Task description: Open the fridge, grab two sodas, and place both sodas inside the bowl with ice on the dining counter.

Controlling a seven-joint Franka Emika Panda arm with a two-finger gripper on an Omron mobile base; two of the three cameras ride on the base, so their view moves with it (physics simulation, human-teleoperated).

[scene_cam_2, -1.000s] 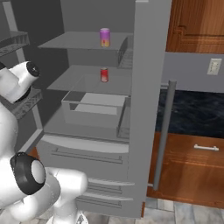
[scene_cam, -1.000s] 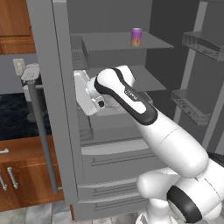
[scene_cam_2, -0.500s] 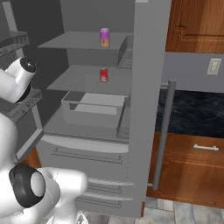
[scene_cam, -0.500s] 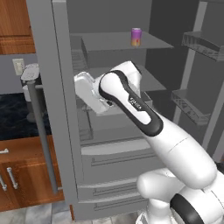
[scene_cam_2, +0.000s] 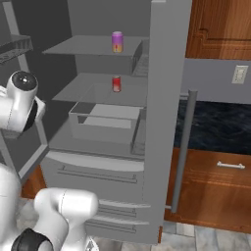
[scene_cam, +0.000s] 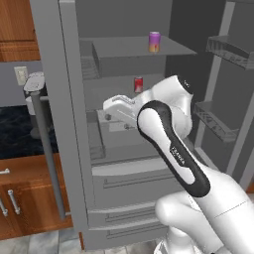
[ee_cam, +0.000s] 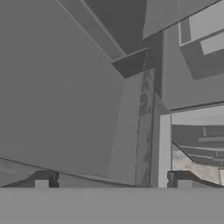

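Note:
The fridge [scene_cam: 69, 99] [scene_cam_2: 166, 98] stands with both doors swung wide. On its top shelf is the purple-and-orange soda [scene_cam: 155, 41] [scene_cam_2: 117, 41]; the red soda [scene_cam: 138, 84] [scene_cam_2: 116, 84] is on the shelf below. My gripper [scene_cam: 108, 113] [ee_cam: 113, 183] hangs in front of the lower shelf, close to the inner face of the left door, below and left of the red soda. Its fingertips [ee_cam: 41, 183] stand far apart with nothing between them. The bowl and the dining counter are out of view.
A clear bin [scene_cam_2: 105, 120] sits on the lowest shelf, with grey drawers [scene_cam: 134, 183] beneath. The right door's racks [scene_cam: 218, 49] jut out at the right. Wood cabinets [scene_cam_2: 215, 181] and a dark counter [scene_cam_2: 220, 125] flank the fridge. My elbow [scene_cam: 163, 129] is before the shelves.
The jaws have opened from shut. The hand has drawn away from the left door's edge toward the shelves, and the red soda now shows past the arm in the left base view.

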